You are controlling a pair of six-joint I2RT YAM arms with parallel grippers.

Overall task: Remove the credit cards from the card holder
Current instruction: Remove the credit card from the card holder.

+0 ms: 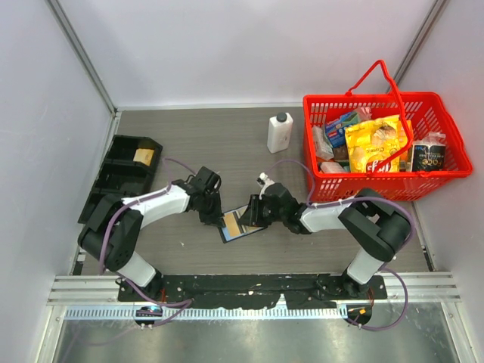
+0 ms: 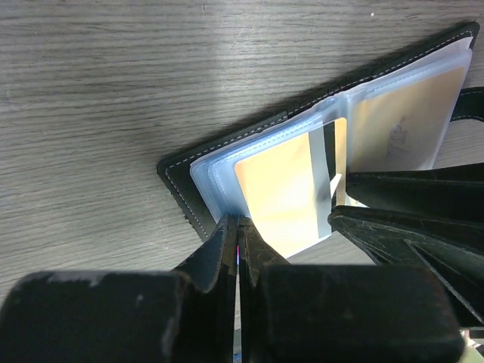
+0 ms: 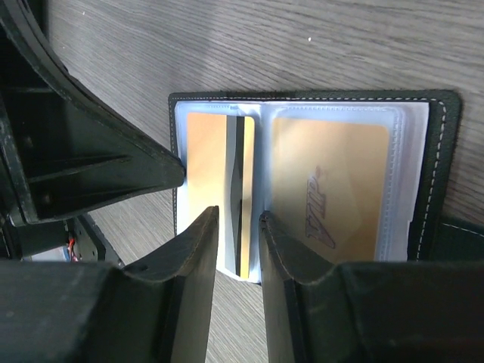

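The black card holder (image 1: pixel 240 234) (image 3: pixel 442 174) (image 2: pixel 175 175) lies open on the table between both arms, clear sleeves facing up. One yellowish-orange credit card (image 3: pixel 206 166) (image 2: pixel 278 189) with a dark stripe sits in one sleeve. A second orange card (image 3: pixel 329 189) (image 2: pixel 401 121) fills the other sleeve. My left gripper (image 2: pixel 239 219) (image 1: pixel 214 212) is shut, its tips at the sleeve's outer edge; whether it pinches the sleeve is unclear. My right gripper (image 3: pixel 239 219) (image 1: pixel 253 215) is open, its fingers either side of the striped card's near end.
A red shopping basket (image 1: pixel 378 186) full of packets stands at the back right. Just left of it is a white bottle (image 1: pixel 280 132). A black compartment tray (image 1: pixel 113 178) lies along the left edge.
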